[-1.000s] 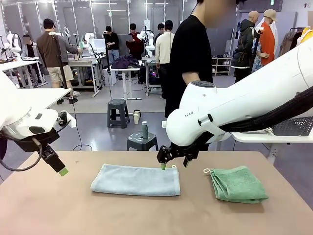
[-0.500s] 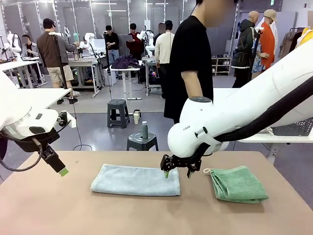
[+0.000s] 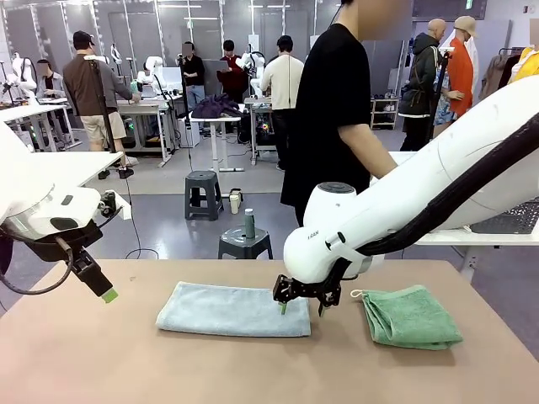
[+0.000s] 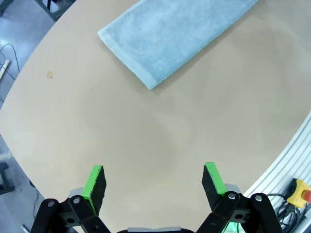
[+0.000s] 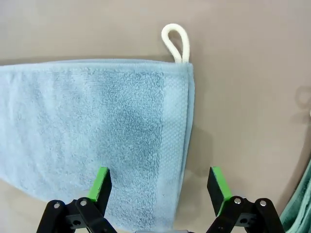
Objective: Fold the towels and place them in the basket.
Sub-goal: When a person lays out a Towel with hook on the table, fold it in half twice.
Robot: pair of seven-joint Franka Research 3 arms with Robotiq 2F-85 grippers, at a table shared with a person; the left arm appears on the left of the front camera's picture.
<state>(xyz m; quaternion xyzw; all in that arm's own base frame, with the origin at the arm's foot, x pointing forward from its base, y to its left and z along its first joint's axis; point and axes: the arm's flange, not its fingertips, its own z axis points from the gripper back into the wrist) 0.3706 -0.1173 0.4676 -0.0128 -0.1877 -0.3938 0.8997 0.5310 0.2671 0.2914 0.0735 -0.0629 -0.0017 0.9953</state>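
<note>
Right pincer (image 3: pixel 300 306) spread wide, empty, poised over right end of pale blue towel (image 3: pixel 234 310) lying folded flat mid-counter (image 3: pixel 126 362), white loop (image 5: pixel 175 41) at its corner. Left pincer (image 4: pixel 154 180) wide open, empty, hovering above bare counter. Green towel (image 3: pixel 411 316) folded at right.

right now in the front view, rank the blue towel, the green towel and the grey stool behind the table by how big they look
1. Blue towel, the widest patch on the table.
2. Green towel, folded smaller.
3. Grey stool, smallest as seen, though it stands farther from the camera, so its true size against the green towel is unsure.
</note>
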